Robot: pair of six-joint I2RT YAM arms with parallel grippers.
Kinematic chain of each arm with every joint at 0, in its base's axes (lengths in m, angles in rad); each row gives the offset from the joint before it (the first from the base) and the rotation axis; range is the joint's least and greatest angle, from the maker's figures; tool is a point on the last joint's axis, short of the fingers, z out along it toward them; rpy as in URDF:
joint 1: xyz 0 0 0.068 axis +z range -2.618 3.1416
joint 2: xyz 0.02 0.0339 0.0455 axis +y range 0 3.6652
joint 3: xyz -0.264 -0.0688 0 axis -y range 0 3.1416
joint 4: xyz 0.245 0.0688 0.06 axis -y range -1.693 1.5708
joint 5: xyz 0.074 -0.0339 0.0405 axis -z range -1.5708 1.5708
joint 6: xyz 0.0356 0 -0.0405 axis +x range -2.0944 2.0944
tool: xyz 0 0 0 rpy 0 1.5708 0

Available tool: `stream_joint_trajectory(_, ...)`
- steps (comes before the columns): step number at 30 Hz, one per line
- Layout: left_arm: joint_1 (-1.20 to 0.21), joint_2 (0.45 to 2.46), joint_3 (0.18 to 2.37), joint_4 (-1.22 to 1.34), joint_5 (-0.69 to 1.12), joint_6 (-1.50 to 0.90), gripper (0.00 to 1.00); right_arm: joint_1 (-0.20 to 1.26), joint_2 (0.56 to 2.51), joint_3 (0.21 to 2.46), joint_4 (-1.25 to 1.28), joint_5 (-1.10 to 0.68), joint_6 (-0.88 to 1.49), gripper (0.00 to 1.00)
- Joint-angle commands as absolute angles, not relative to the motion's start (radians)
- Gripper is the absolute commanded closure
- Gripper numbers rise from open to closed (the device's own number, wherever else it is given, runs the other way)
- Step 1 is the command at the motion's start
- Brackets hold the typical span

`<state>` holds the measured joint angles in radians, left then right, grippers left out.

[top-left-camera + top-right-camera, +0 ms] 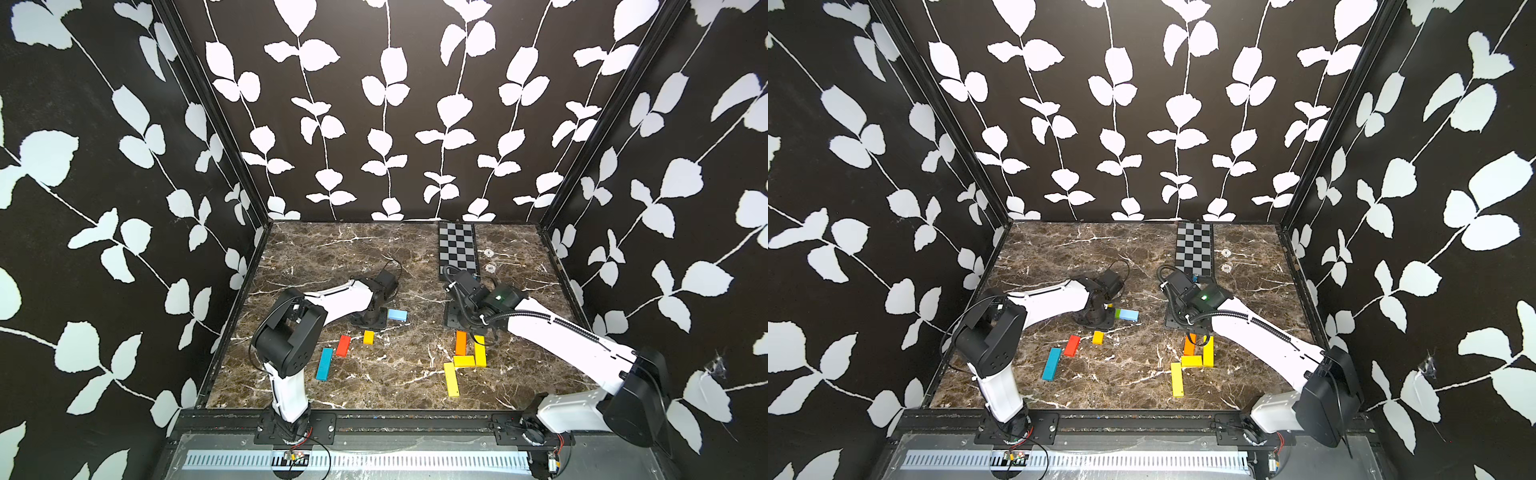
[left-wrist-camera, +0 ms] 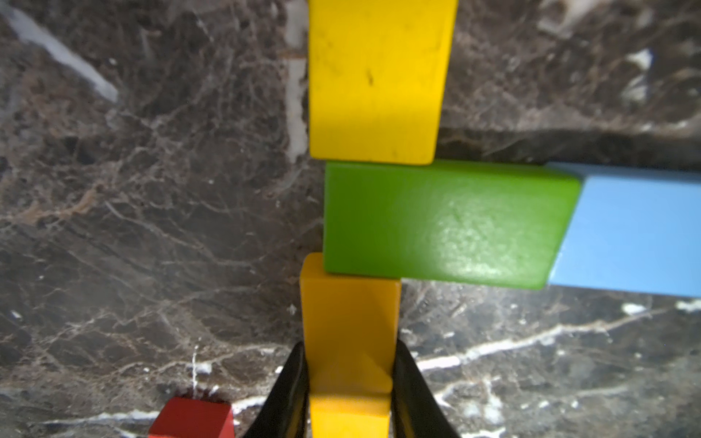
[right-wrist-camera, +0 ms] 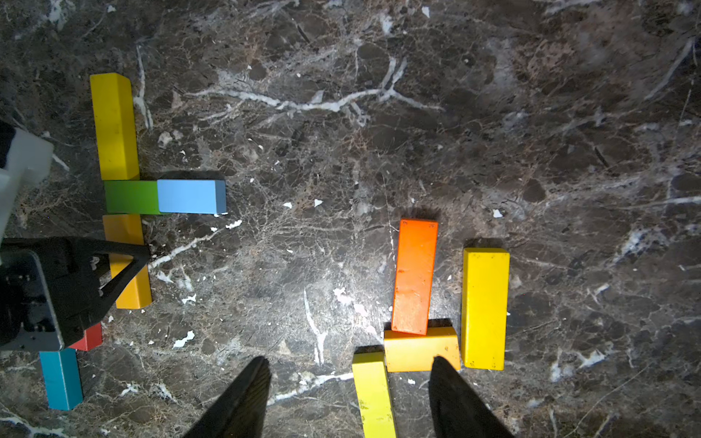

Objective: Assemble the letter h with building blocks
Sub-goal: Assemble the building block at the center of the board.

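My left gripper [image 2: 349, 379] is shut on an amber block [image 2: 351, 322] lying on the marble. That block's far end touches a green block [image 2: 436, 223]. A yellow block [image 2: 375, 76] lies in line beyond the green one, and a light blue block [image 2: 637, 231] continues the green one sideways. Both top views show this gripper [image 1: 365, 321] low beside the light blue block [image 1: 397, 314]. My right gripper [image 3: 351, 377] hangs open above an orange block [image 3: 415, 277], two yellow blocks [image 3: 485, 307] [image 3: 373, 398] and a short amber block [image 3: 417, 349].
Loose at the front left lie a red block and a blue block. A checkered board [image 1: 457, 247] lies at the back right. Black walls close in the marble table [image 1: 374, 386] on three sides.
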<state>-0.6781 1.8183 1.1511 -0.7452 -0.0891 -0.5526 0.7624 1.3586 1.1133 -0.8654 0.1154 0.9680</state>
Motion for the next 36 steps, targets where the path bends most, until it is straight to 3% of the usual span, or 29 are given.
stream_joint_trajectory(1,-0.687,1.823,1.147,-0.755,-0.066,-0.548,0.71,0.754,1.349,1.121,-0.884,0.124,0.973,0.35)
stream_joint_trajectory(7,-0.690,1.833,1.161,-0.754,-0.055,-0.548,0.54,0.753,1.354,1.122,-0.883,0.122,0.971,0.34)
stream_joint_trajectory(12,-0.690,1.843,1.163,-0.755,-0.064,-0.557,0.58,0.755,1.348,1.117,-0.882,0.122,0.973,0.35)
stream_joint_trajectory(16,-0.690,1.845,1.162,-0.756,-0.074,-0.555,0.69,0.754,1.349,1.115,-0.880,0.120,0.973,0.34)
stream_joint_trajectory(24,-0.687,1.847,1.162,-0.763,-0.104,-0.569,0.66,0.754,1.349,1.110,-0.879,0.120,0.971,0.35)
stream_joint_trajectory(28,-0.687,1.845,1.166,-0.768,-0.110,-0.566,0.59,0.753,1.347,1.110,-0.880,0.118,0.971,0.34)
stream_joint_trajectory(36,-0.687,1.848,1.172,-0.780,-0.126,-0.554,0.61,0.755,1.351,1.106,-0.874,0.116,0.973,0.35)
